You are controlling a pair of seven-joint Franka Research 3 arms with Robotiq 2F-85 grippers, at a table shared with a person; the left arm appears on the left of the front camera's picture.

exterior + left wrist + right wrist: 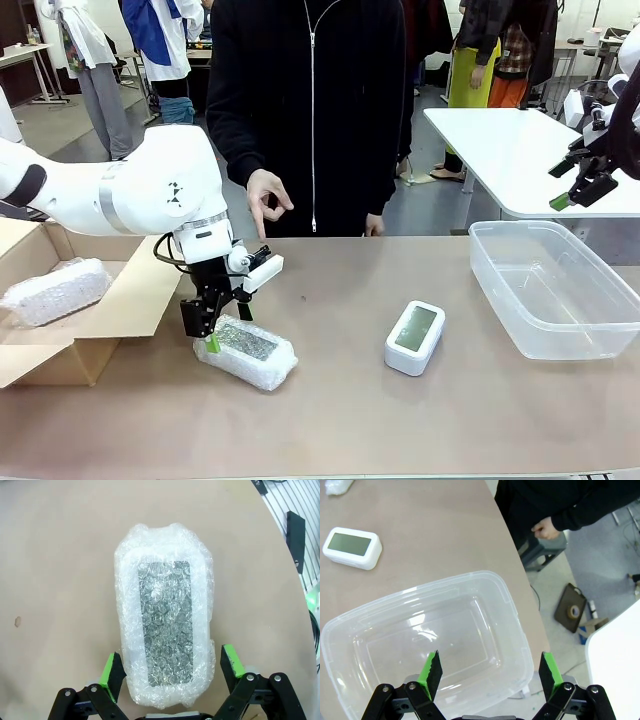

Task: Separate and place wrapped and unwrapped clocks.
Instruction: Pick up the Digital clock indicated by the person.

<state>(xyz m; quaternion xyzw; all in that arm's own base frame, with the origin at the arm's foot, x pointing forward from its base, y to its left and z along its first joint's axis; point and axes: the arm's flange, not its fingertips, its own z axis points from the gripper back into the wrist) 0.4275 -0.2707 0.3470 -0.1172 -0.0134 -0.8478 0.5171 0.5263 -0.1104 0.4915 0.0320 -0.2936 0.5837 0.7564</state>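
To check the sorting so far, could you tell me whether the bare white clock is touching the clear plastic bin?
Apart. The front view shows bare tabletop between the white clock and the clear bin.

left claw (171, 667) — low, spread wide | right claw (490, 670) — high, spread wide

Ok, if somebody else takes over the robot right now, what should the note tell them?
Left gripper: open, fingers on either side of the wrapped clock on the table, not closed on it.
Right gripper: open, holding nothing, above the clear bin.
Done: the other wrapped clock lies in the cardboard box.
Left: grab the wrapped clock, probably for the box. The bare white clock sits on the table, probably meant for the bin.
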